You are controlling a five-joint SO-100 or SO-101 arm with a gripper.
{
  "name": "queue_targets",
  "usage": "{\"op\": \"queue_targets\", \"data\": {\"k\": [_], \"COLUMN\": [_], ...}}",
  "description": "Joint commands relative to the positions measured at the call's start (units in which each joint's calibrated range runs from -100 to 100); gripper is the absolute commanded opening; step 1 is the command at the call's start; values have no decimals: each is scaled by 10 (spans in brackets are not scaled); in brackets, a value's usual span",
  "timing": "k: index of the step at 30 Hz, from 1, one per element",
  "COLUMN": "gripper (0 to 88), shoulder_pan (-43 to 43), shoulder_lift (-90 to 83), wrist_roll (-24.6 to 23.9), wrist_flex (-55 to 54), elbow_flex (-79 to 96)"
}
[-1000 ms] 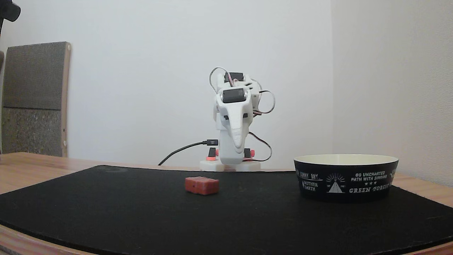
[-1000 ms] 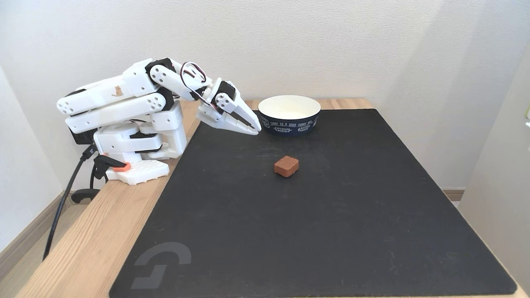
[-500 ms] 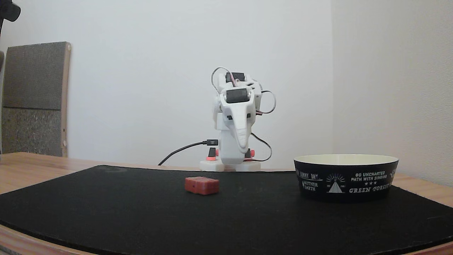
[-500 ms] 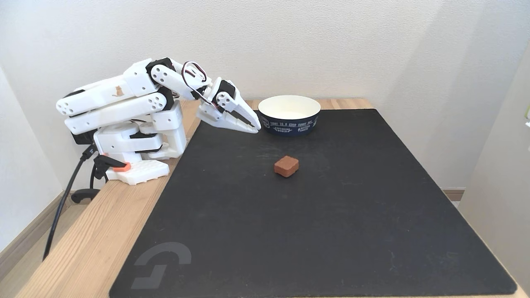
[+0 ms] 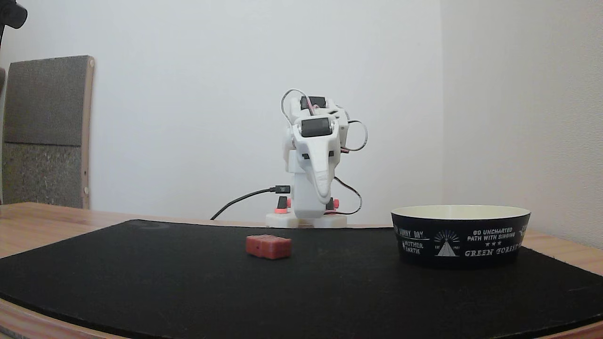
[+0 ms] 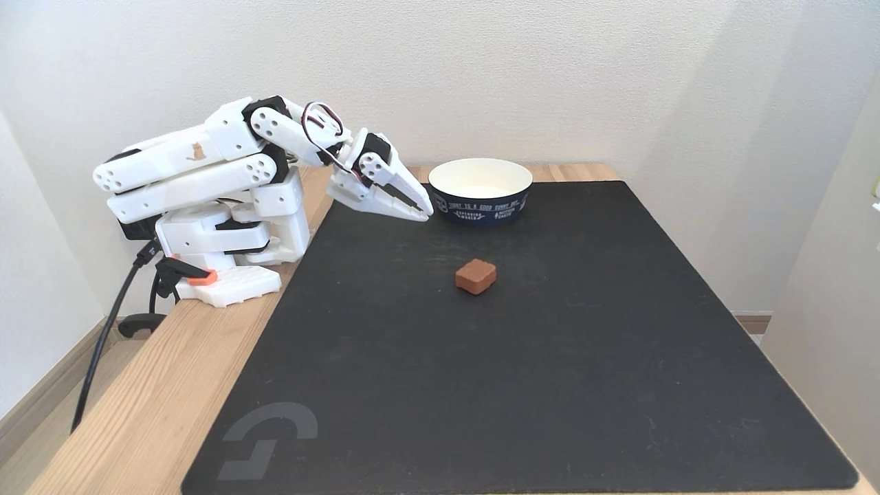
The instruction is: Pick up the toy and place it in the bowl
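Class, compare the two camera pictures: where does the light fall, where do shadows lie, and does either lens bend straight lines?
In a fixed view the black mat bows along its near edge, a lens bend, and the toy looks slightly soft; in the other fixed view soft daylight brightens the bowl, and a broad shadow shades the right wall.

On the black outer wall of the bowl [image 5: 460,240], in a fixed view, read in white print: "SUNNY DAY", "MOTHER EARTH", "GO UNCHARTED PATH WITH SINGING", three stars and "GREEN FOREST", beside a tent emblem flanked by small, illegible characters. On the same bowl [image 6: 481,206] in a fixed view from above, made out as roughly "TODAY IS A GOOD SUNNY DAY", lower lines too small to read. On the black mat [image 6: 522,357], near corner, a grey logo mark [image 6: 265,440] without letters.
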Motion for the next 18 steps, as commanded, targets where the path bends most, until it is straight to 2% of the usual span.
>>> {"op": "queue_targets", "data": {"k": [1, 6, 9, 10, 12, 18], "gripper": [30, 55, 197, 293, 347, 340], "shoulder_pan": [1, 3, 1, 0, 1, 37], "shoulder_lift": [-7, -7, -7, -8, -8, -2], "wrist_roll": [0, 0, -3, -3, -4, -5], "wrist_flex": [3, 4, 10, 13, 13, 7], "elbow_flex": [7, 7, 7, 7, 7, 1]}}
